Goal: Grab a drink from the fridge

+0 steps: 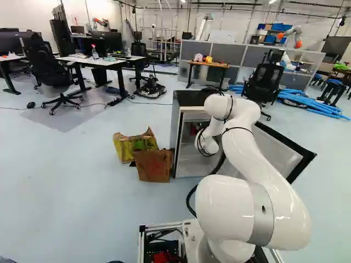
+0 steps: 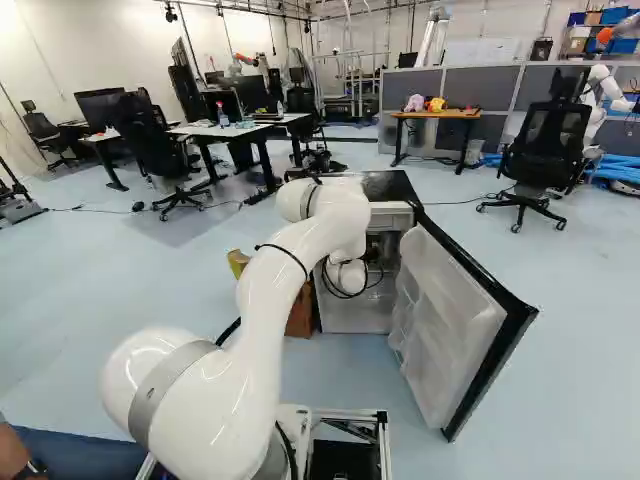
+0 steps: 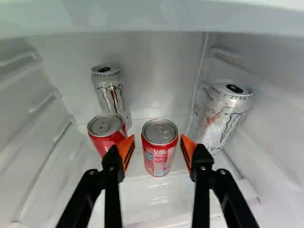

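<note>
as the tool [image 3: 157,141] is poised inside the fridge [image 2: 392,186] with its fingers spread and nothing gripped, the approach to the middle red can [image 3: 159,151], framed upright between the fingertips, appears nearly completed. a slight further advance may be needed before the can is clasped from both sides, and the second red can [image 3: 101,141], close by one finger, should be left undisturbed.

The fridge [image 1: 189,98] stands open just right of centre in the left base view, two red cans [image 3: 160,156] and two silver cans [image 3: 223,116] upright inside.
</note>
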